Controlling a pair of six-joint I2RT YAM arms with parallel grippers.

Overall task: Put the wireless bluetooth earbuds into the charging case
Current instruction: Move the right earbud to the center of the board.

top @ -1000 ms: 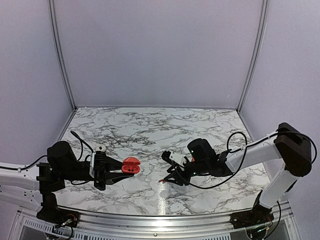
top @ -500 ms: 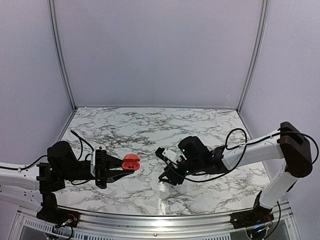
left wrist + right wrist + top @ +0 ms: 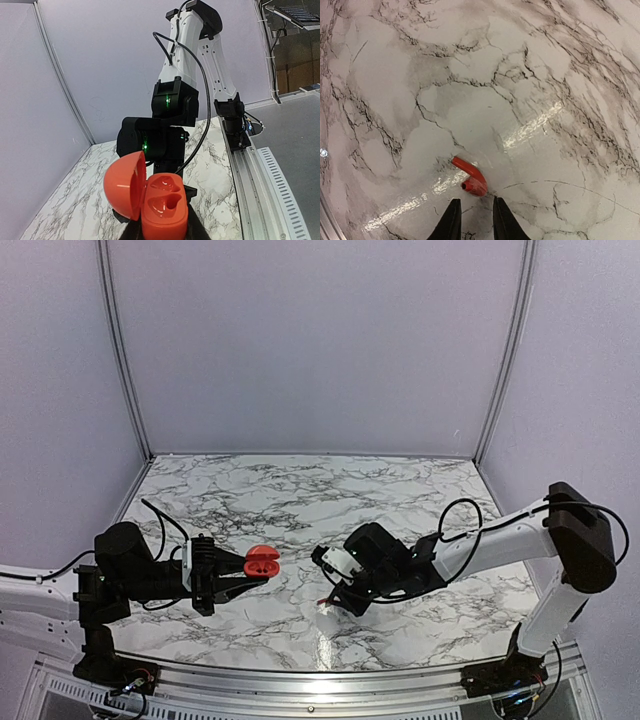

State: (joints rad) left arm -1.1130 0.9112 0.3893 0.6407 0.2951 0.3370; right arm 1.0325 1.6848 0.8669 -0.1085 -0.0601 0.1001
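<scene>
One earbud (image 3: 470, 178) lies on the marble table (image 3: 545, 75) just ahead of the right gripper's (image 3: 474, 222) tips, a little left of the gap and touching neither finger. Its jaws stand slightly apart with nothing between them. Well away from the earbud, the left gripper (image 3: 252, 571) is clamped on the base of the case (image 3: 165, 212), which is held off the table with its lid swung open.
</scene>
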